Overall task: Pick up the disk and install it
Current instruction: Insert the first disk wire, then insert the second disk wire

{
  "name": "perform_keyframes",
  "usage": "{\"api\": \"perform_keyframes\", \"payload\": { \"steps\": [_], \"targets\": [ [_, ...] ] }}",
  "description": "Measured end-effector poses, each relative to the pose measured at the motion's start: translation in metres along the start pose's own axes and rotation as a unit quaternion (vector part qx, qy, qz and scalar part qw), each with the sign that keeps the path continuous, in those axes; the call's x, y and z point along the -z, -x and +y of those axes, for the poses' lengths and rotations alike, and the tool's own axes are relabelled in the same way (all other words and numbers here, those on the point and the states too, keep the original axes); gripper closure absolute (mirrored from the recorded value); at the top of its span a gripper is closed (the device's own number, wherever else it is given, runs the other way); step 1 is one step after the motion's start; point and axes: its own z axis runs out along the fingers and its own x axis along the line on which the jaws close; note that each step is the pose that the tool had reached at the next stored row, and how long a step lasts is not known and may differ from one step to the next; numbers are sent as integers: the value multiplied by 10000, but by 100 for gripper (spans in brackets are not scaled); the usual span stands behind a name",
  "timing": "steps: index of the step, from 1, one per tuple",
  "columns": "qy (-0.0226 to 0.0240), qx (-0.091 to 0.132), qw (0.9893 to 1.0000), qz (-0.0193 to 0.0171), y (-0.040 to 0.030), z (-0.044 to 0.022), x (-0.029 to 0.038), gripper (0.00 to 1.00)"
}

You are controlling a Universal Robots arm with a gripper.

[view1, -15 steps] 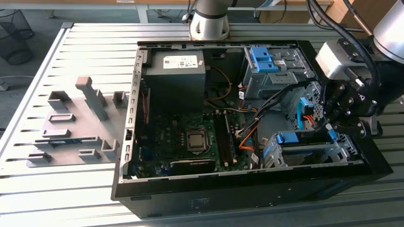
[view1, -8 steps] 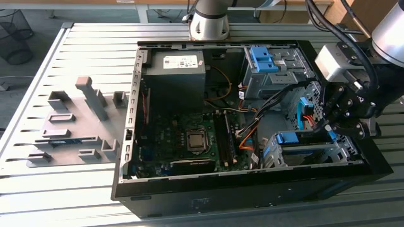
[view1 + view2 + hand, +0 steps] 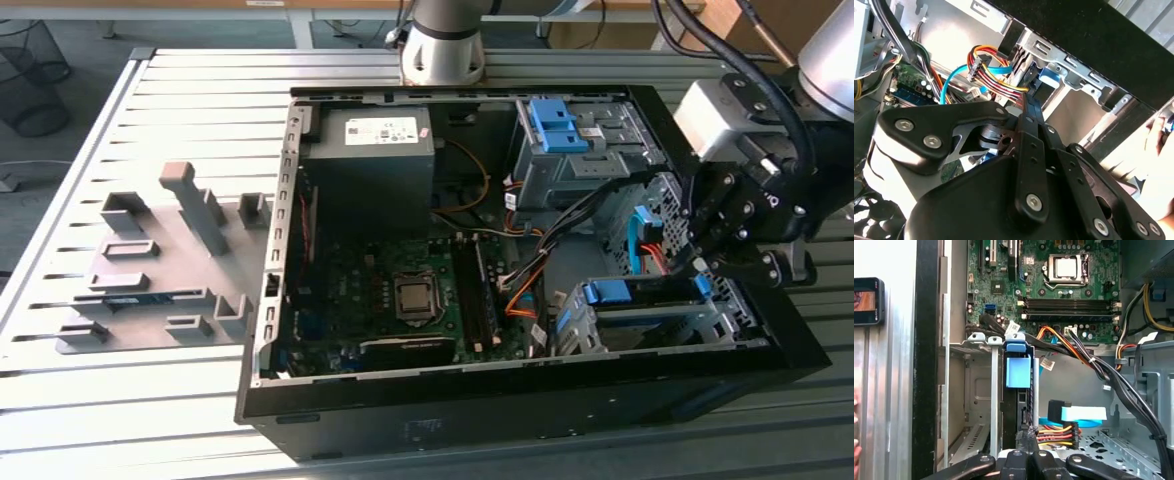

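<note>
The tool (image 3: 703, 262) is being held just above the disk (image 3: 1017, 390) — fingers (image 3: 1030, 125) together — the disk sitting in its cage (image 3: 641, 318).

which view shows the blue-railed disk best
The first wrist view: the blue-railed disk stands edge-on in the grey metal drive cage, above the gripper. The exterior view shows its blue rail; the second wrist view a blue sliver.
</note>
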Motion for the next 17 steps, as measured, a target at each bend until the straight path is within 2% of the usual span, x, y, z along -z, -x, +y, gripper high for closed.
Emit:
{"api": "perform_keyframes", "payload": {
  "steps": [17],
  "targets": [
    [0, 0, 10000, 2, 1, 14, 18, 89]
  ]
}}
